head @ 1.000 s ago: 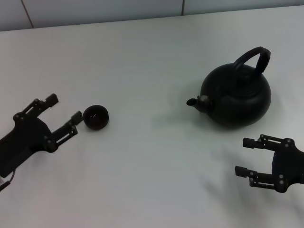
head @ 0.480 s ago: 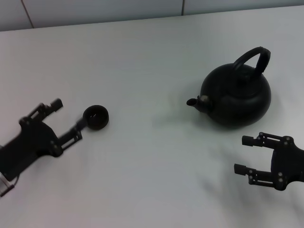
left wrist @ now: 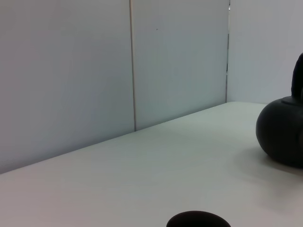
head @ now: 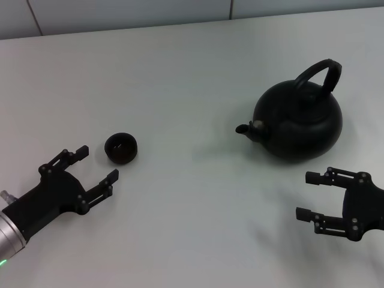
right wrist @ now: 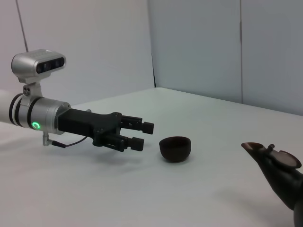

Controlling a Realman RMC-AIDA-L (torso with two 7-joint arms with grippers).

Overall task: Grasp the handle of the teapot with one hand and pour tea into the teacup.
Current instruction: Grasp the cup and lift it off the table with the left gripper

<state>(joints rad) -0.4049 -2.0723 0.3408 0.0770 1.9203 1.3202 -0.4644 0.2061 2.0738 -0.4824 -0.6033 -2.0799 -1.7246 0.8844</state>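
Both jaws are spread wide, holding nothing. Left gripper [head: 96, 163] sits near-left of the teacup [head: 120, 148]; right gripper [head: 311, 195] waits near the teapot [head: 298, 120], whose handle [head: 320, 75] arches upright, free to grasp, on the surface [head: 192, 72].

Both pincers (left [head: 97, 162], right [head: 307, 195]) agape.

We see a matte-black teapot [head: 298, 122] with its black handle [head: 320, 73], a black teacup [head: 120, 148] dark inside, black grippers, left [head: 98, 166] and right [head: 307, 196], on a plain white table [head: 180, 78].
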